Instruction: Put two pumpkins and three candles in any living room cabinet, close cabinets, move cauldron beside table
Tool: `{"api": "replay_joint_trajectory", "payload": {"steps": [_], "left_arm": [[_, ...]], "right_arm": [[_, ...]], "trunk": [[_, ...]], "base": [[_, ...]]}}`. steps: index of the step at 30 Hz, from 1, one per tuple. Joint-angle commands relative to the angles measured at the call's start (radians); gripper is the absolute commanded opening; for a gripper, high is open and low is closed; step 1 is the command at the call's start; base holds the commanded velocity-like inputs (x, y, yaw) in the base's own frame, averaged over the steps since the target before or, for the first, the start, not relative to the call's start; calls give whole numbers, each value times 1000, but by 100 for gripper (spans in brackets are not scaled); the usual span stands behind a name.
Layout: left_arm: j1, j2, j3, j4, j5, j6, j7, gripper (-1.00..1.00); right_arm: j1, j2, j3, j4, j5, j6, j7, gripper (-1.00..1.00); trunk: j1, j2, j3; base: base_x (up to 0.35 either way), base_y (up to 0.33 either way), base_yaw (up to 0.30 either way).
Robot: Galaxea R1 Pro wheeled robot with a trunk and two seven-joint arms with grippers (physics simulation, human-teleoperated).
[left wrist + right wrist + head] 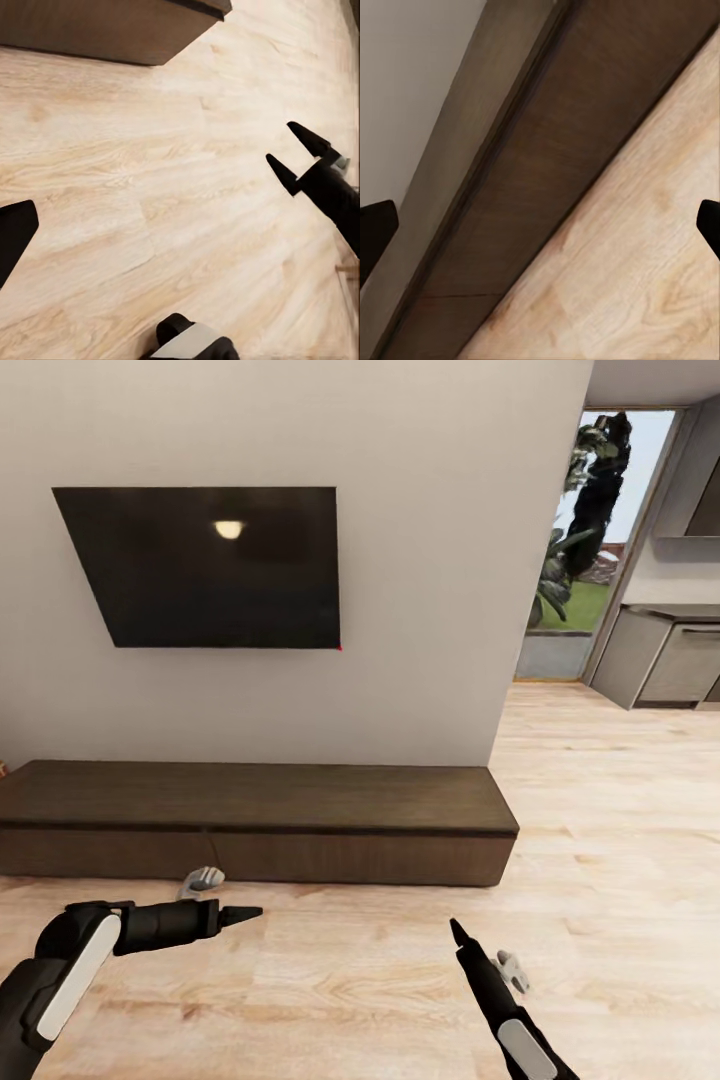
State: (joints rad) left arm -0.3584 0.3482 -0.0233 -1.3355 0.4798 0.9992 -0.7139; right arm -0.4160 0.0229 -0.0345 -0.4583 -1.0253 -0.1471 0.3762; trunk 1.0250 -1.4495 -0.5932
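The low dark-brown cabinet (250, 800) runs along the wall ahead of me, and its plain fronts look shut. Its corner shows in the left wrist view (112, 30) and its front in the right wrist view (562, 150). My left gripper (243, 913) hovers over the floor in front of the cabinet, open and empty. My right gripper (457, 928) is further right and nearer me, with its two fingers apart (289, 146) and nothing between them. The pumpkins, candles, cauldron and table are out of view.
A dark TV (200, 565) hangs on the wall above the cabinet. Light wood floor (600, 810) stretches right past the wall's end toward grey kitchen units (665, 655) and a glass door (590, 540) with plants behind it.
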Motion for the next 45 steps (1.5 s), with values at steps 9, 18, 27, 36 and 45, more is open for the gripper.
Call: {"api": "replay_joint_trajectory", "payload": {"steps": [9, 18, 27, 36, 45], "left_arm": [[1, 7, -101, 93, 62, 4, -235, 100], [1, 10, -123, 157, 69, 4, -262, 100], [1, 9, -121, 166, 69, 4, -264, 100], [1, 8, -122, 167, 69, 4, -265, 100], [1, 8, -126, 167, 69, 4, -265, 100]], "right_arm": [[-4, -3, -2, 11, -254, 11, 95, 100], [-4, -4, -5, 16, -312, 123, 171, 100], [-4, -4, -8, 18, -469, 86, 187, 100], [-4, -2, -8, 18, -523, 111, 209, 100], [-4, -5, -7, 20, -524, 134, 264, 100]], "trunk": [[0, -1, -1], [0, -1, -1], [0, -1, -1], [0, -1, -1], [0, -1, -1]], "base": [[2, 0, 0], [0, 0, 0], [136, 0, 0], [243, 0, 0], [260, 0, 0]]}}
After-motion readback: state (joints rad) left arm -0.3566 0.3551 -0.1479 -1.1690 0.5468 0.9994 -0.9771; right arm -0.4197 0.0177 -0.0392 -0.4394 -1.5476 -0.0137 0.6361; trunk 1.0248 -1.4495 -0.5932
